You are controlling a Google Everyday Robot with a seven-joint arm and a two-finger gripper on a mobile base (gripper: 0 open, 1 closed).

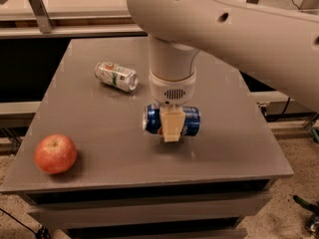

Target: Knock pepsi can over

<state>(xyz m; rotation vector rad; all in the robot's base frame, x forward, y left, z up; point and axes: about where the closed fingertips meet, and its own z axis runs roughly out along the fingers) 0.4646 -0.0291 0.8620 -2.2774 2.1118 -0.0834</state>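
Observation:
The pepsi can (pixel 192 121) is dark blue and lies on its side near the middle of the grey table (pixel 99 153), its silver top facing left. My gripper (pixel 172 127) hangs from the big white arm straight down over the can. Its tan tip covers the can's middle from the front and appears to touch it. The can's logo is mostly hidden behind the gripper.
A white-and-green can (pixel 116 76) lies on its side at the back left of the table. A red apple (pixel 55 154) sits near the front left corner. The table's top is close below the gripper. A shelf frame runs along the back.

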